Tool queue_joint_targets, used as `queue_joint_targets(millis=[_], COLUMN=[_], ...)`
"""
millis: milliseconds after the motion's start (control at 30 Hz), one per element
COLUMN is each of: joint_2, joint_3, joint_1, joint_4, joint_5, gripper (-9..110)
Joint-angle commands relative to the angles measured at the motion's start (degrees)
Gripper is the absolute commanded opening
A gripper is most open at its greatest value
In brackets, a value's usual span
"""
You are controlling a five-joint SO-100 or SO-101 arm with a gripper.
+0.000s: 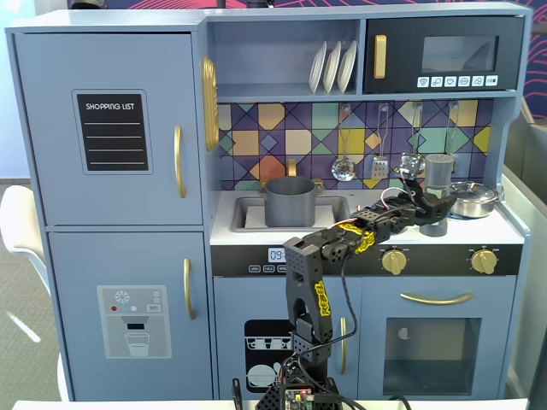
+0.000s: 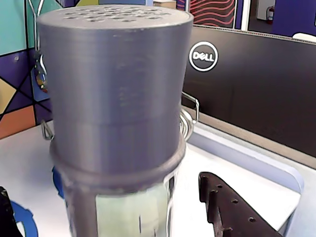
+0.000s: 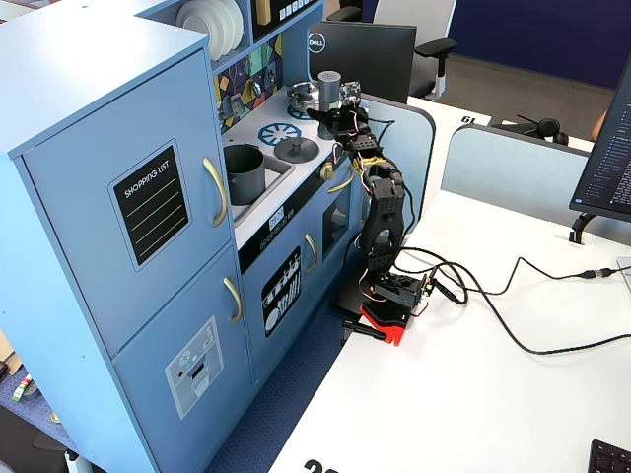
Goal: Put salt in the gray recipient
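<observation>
A toy play kitchen in pale blue, with a small black robot arm reaching up from the table in front of it toward the right side of the counter. The task is at an early stage — the salt (image 1: 438,170), a tall slim dark-gray cylinder, stands upright on the stovetop at the right, and nothing has been carried to the gray recipient (image 1: 289,201), a matte gray pot sitting in the sink at the centre, well apart from it. The gripper (image 1: 416,193) is at the shaker's base; in the wrist view one dark finger (image 2: 232,210) shows just beside the shaker and the other barely peeks in at the left edge, so the claw looks apart around it, not yet clamped. Seen close, the salt (image 2: 116,94) has a perforated top, a ridged gray cap and a pale label below. Grasping, lifting, moving left and tipping all remain.
</observation>
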Motion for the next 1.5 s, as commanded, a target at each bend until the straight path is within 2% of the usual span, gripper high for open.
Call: queue_joint_targets(millis=[0,467,567,600,667,700,967,1067,1167,1300,1467], joint_2=[-2.6,-12.1,-12.3,-12.3,-12.1,-12.0,-9.8,-8.3,-5.5,0.4,7.2], joint_3=[-8.4,-19.2,-19.6,-20.0,-20.3,-20.3,-20.3,-24.2,-30.7,-34.8,-34.6], joint_1=[-0.2,-0.9,-1.3,-1.5,-2.1,-2.5,-3.3,-4.4,-6.9,-12.4,-20.0], joint_4=[-2.0,-0.8,0.6,1.7,3.8,3.8,-0.5,4.0,14.1,25.2,35.9], joint_5=[0.4,0.7,1.0,0.5,-1.1,-0.4,2.6,4.5,10.6,25.0,59.6], gripper=[53,50,40,33,7,0,0,0,0,0,0])
